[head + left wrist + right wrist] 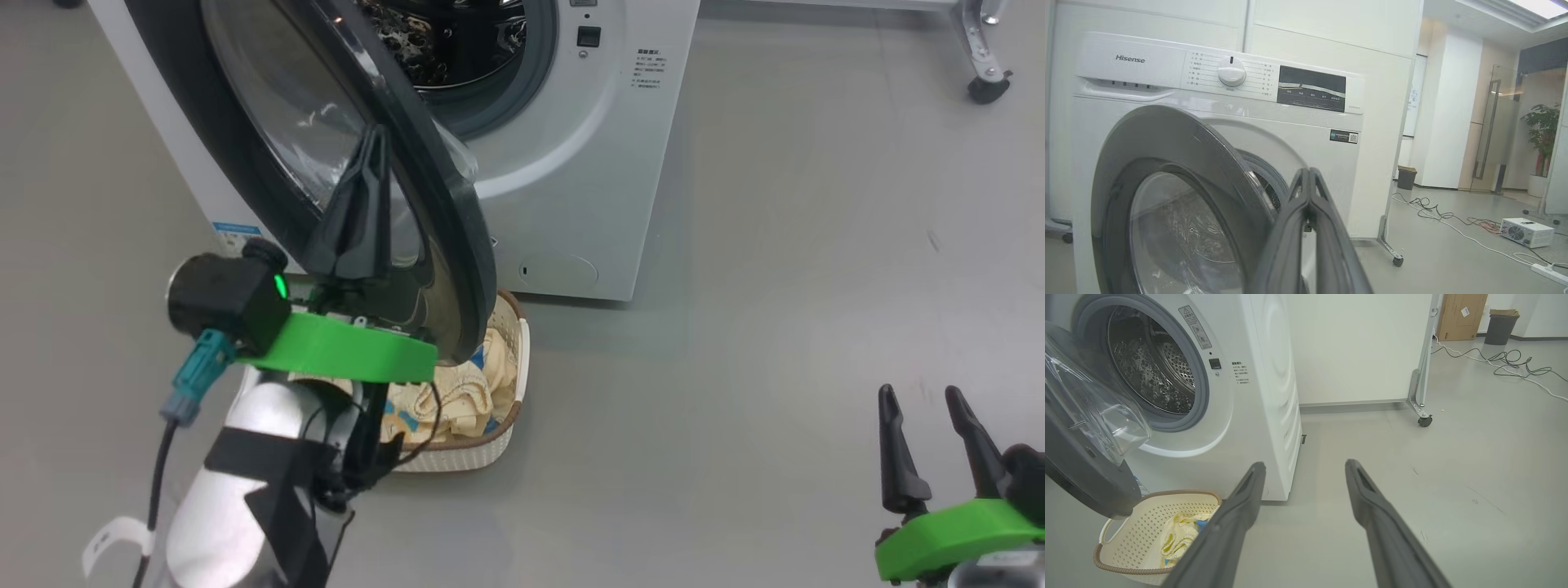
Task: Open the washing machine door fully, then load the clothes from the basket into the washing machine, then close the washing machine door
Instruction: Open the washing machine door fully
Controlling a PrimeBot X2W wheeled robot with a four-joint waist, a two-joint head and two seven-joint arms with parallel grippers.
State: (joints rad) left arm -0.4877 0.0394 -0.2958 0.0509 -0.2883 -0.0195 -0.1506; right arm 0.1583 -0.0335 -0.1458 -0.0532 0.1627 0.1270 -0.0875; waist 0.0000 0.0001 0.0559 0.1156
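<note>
**Left fingers pressed together at the half-open door**

The left gripper (374,145) has its two dark fingers pressed flat against each other with nothing between them; in the head view they point up across the lower part of the washing machine door (461,220), and whether they touch it I cannot tell; in the left wrist view the joined fingers rise just beside the door's free edge, with its grey-black rim and clear glass to their left. The door stands partly open, swung out from the washing machine (588,163); the steel drum (441,41) and its grey gasket show behind it. The door's lowest edge hangs over the basket (498,449), which sits on the grey floor (735,367) just in front of the machine. The clothes (457,392) lie heaped inside the basket, pale yellow with a bit of blue showing. The right gripper (920,394) is well apart from all this, low at the right of the head view above bare floor; its fingers stand spread and hold nothing.
</note>
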